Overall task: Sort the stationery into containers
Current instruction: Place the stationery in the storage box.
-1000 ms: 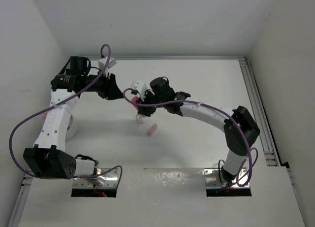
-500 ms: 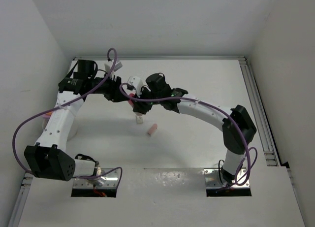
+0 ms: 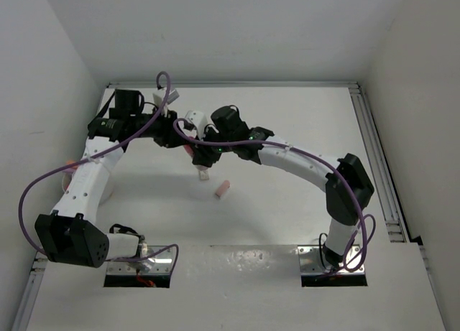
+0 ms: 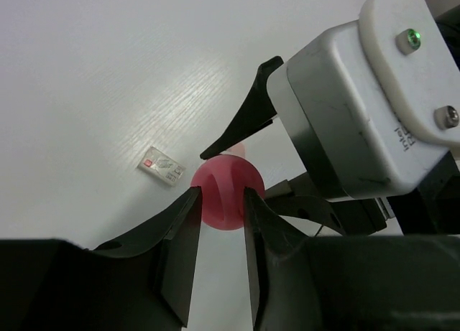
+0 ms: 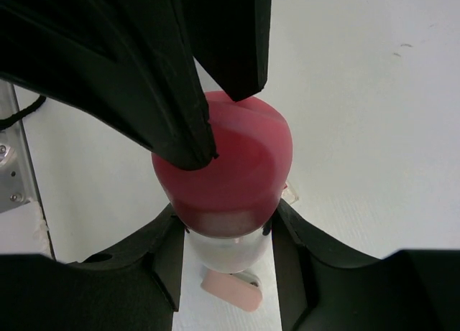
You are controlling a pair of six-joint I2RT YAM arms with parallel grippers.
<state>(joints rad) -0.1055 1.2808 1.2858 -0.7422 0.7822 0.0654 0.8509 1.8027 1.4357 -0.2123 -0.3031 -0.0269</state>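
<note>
Look, right gripper [image 5: 226, 223] clamps the pink cup [image 5: 230, 166]; left gripper [image 4: 221, 198] flanks its end, pinching or not, can't tell.

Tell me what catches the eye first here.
A pink cup, over the far middle of the table, is caught from two sides: the right fingers clamp its sides, and the left fingers touch it from the opposite side. Just nearer lie a pink eraser and a whitish one.
</note>
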